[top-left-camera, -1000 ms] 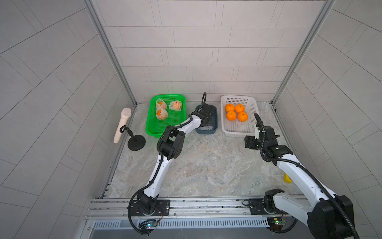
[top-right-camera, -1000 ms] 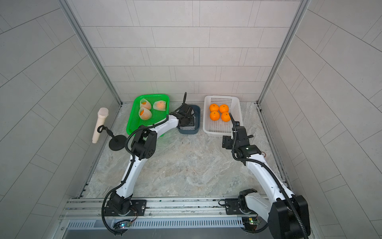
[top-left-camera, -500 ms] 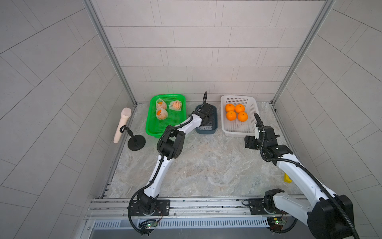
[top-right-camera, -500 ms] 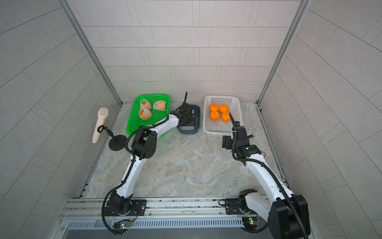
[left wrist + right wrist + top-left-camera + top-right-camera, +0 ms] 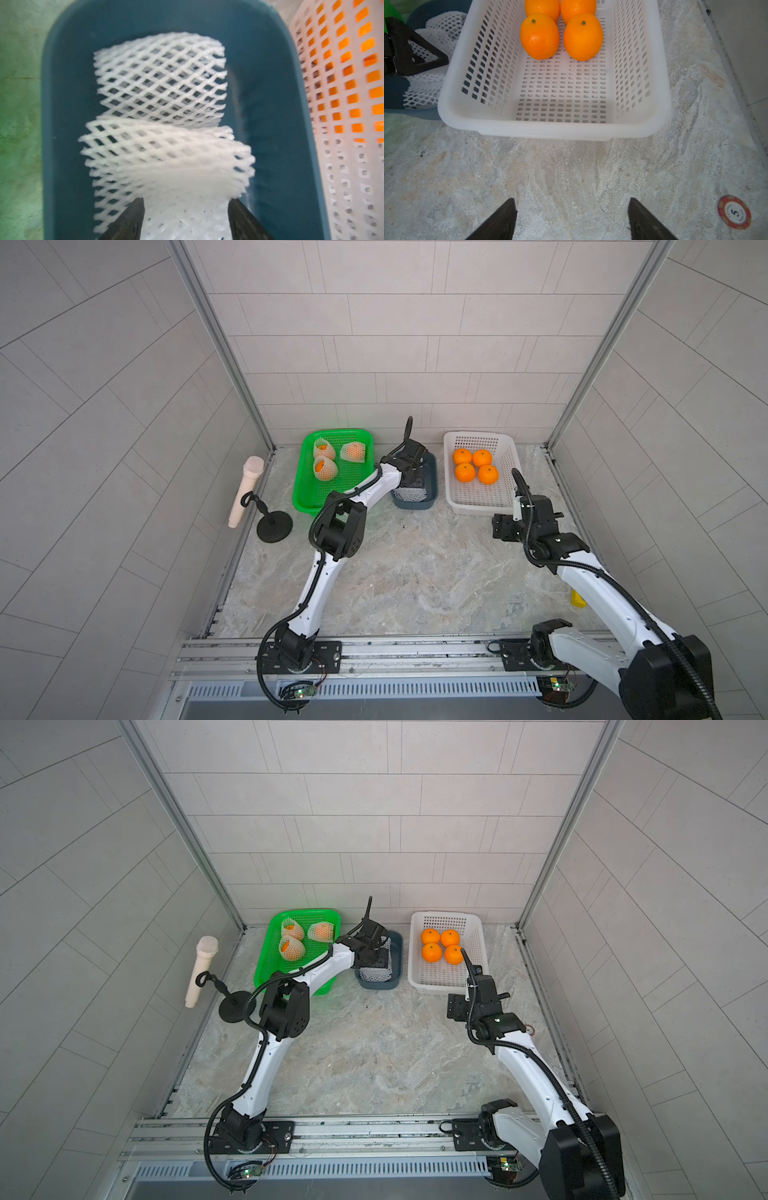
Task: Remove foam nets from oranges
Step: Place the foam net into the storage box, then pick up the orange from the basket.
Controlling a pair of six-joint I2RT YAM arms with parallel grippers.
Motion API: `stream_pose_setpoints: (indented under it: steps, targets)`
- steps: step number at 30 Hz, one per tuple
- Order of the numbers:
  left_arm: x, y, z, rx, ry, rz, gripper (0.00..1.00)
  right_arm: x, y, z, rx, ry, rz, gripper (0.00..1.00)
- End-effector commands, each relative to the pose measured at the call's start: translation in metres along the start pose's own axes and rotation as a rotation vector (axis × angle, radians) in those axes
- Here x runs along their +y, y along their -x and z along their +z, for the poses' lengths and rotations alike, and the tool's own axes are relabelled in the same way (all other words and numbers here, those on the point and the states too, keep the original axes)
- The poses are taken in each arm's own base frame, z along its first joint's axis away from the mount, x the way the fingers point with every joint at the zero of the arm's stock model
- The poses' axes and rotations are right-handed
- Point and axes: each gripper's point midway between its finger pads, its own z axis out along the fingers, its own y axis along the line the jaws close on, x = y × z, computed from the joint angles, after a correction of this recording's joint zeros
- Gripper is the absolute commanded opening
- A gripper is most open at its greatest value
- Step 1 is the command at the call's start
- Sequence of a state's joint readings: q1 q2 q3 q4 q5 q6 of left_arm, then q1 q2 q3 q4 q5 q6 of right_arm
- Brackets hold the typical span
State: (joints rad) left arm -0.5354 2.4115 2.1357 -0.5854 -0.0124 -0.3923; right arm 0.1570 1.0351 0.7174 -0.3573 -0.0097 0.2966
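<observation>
Three oranges in white foam nets (image 5: 325, 468) lie in the green tray (image 5: 307, 506). Several bare oranges (image 5: 473, 466) (image 5: 539, 36) sit at the far end of the white basket (image 5: 478, 506). My left gripper (image 5: 413, 477) (image 5: 186, 201) hangs over the dark blue bin (image 5: 62, 104), open. A blurred empty foam net (image 5: 166, 162) lies loose between its fingers, and another net (image 5: 160, 83) rests deeper in the bin. My right gripper (image 5: 503, 526) (image 5: 572, 200) is open and empty, low over the table in front of the white basket.
A microphone (image 5: 245, 491) on a black stand (image 5: 274, 526) stands by the left wall. A red poker chip (image 5: 734, 212) lies on the table near the right wall, and a small yellow object (image 5: 578, 599) sits further forward. Tiled walls close in on three sides.
My left gripper's jaws have spread wider over the blue bin. The left arm has shifted slightly, and the right gripper is unchanged.
</observation>
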Motion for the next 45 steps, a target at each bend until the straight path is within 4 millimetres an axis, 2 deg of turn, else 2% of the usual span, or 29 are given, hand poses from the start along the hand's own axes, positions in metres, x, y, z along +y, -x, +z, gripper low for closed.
stream_pose_setpoints:
  steps: [1,12,19,28,39,45]
  targets:
    - [-0.005,0.031,-0.045,-0.100,-0.017,-0.005,0.69,-0.003,-0.002,-0.004,-0.006,-0.011,0.010,0.85]
    - [-0.002,0.044,-0.081,-0.161,-0.016,-0.008,0.69,-0.003,-0.002,-0.006,-0.011,-0.011,0.012,0.85]
    - [0.019,0.052,-0.112,-0.207,0.082,0.018,0.69,-0.002,-0.002,-0.008,-0.016,-0.006,0.012,0.85]
    - [0.070,0.052,-0.137,-0.209,0.225,0.015,0.70,-0.002,-0.002,-0.009,-0.021,-0.001,0.015,0.85]
    - [0.161,0.045,-0.163,-0.228,0.411,-0.109,0.73,-0.001,-0.002,-0.008,-0.019,0.005,0.016,0.86]
    - [0.209,0.038,-0.153,-0.223,0.480,-0.212,0.75,-0.002,-0.004,-0.006,-0.011,0.001,0.015,0.86]
